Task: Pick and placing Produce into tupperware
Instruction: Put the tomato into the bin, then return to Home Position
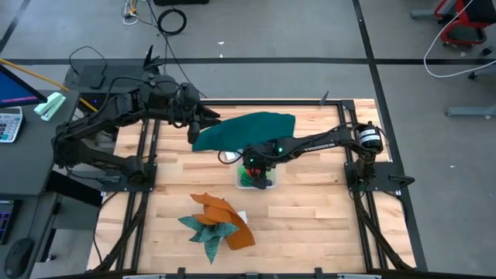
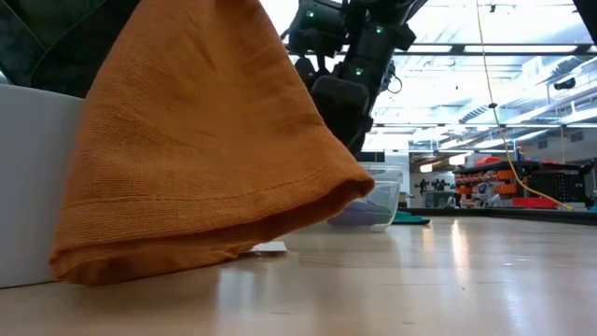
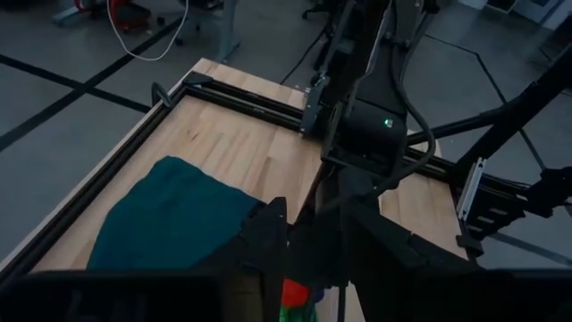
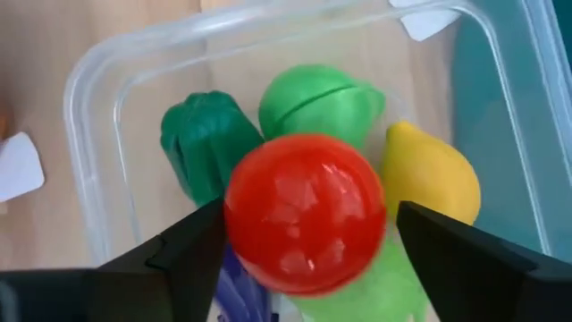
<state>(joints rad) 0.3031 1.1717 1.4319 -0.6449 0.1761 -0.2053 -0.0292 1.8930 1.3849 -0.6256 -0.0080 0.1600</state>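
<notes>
The clear tupperware point(image 4: 89, 98) stands mid-table point(image 1: 256, 180). Inside it lie a green toy point(image 4: 201, 143), a light green one point(image 4: 317, 98), a yellow one point(image 4: 429, 170) and a purple one point(image 4: 237, 277). A red round toy point(image 4: 304, 210) sits above them, between the fingers of my right gripper point(image 4: 310, 224), which is open and points steeply down into the tub point(image 1: 254, 167). My left gripper point(image 1: 203, 120) hangs high over the left end of the dark green cloth point(image 1: 248, 130). My right gripper comes from above with one finger on either side of the red toy. A clear gap shows between the toy and one finger point(image 4: 447, 259). Whether the other finger point(image 4: 183, 255) touches the toy, I cannot tell. The toy sits over the other produce.
The dark green cloth point(image 3: 170, 224) lies on the table behind the tub. Orange and teal cloths point(image 1: 217, 221) lie bunched near the front edge, and the orange one point(image 2: 205, 140) covers the left and middle of the low view. A black frame point(image 1: 143, 155) runs along the table's sides.
</notes>
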